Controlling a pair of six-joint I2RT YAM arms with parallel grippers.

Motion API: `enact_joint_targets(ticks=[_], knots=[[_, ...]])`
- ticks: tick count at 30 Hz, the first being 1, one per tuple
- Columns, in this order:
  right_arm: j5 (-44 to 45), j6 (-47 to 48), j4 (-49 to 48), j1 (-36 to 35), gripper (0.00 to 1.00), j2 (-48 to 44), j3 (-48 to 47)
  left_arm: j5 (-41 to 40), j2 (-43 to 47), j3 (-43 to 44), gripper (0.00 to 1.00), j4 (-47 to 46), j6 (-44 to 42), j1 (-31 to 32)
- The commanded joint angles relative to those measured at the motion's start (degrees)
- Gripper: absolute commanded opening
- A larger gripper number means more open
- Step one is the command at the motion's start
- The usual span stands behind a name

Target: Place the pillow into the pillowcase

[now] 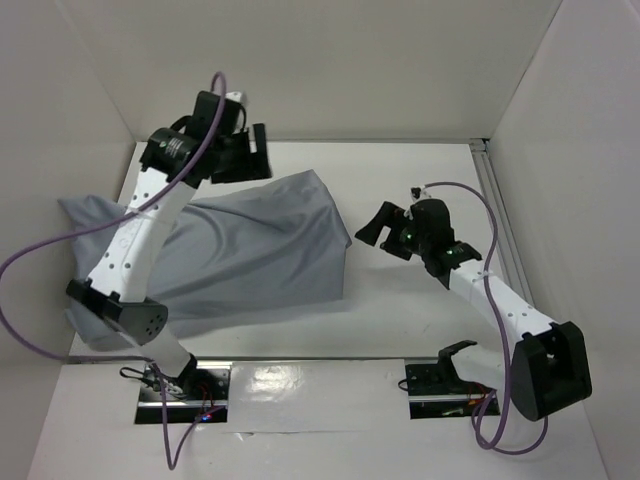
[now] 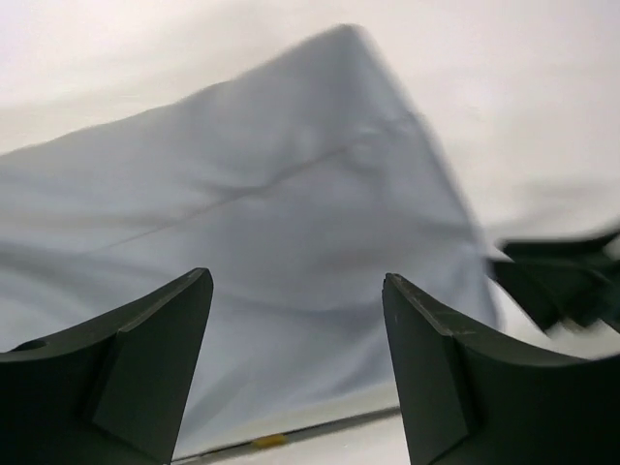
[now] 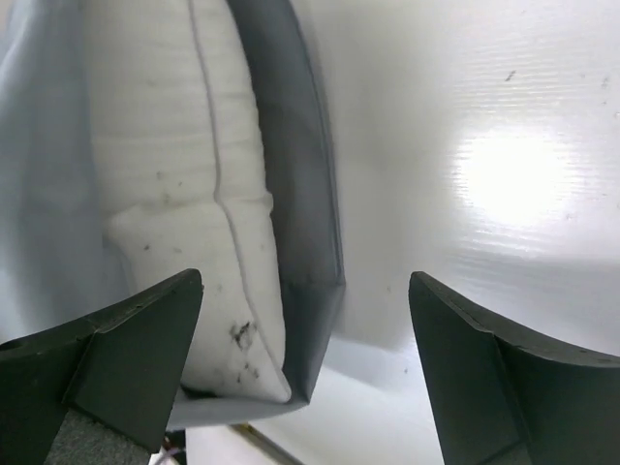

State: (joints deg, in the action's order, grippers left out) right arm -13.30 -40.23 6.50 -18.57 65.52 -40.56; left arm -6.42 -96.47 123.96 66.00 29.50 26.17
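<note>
One grey pillowcase lies across the left half of the white counter, plump and wrinkled. One white pillow sits inside it. Only the pillow's speckled end shows, at the mouth of the case facing right, where the grey hem wraps round its lower corner.

Two arms work the scene. The left arm rises from its base at the near edge and stretches over the pillowcase to the far side. The left gripper hangs over the far corner of the cloth, jaws spread wide with nothing between them. The right arm is folded back at the elbow on the right of the counter. The right gripper points left toward the open end of the case, just beside it, jaws likewise parted and holding nothing
</note>
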Motion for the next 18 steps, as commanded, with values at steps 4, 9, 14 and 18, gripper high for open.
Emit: enact_joint_targets(ticks=[4, 9, 14, 18], knots=[[-14.7, 2.4, -3.1, -0.2, 0.94, 0.1, -7.9, -15.6, 14.1, -20.5, 0.83, 1.8, 6.2, -10.0], [-19.1, -3.7, -13.1, -2.7, 0.96, 2.6, -9.7, -15.6, 23.8, -35.1, 0.82, -1.8, 7.7, -20.1], [-22.5, -4.6, -17.8, -6.4, 0.97, 12.3, -15.0, -9.4, 26.3, -46.9, 0.78, -6.6, 5.5, -28.9], [-21.5, 0.5, -11.9, -10.5, 0.55, 21.2, -22.2, -1.1, 26.3, -53.8, 0.75, -12.4, 2.8, -35.3]])
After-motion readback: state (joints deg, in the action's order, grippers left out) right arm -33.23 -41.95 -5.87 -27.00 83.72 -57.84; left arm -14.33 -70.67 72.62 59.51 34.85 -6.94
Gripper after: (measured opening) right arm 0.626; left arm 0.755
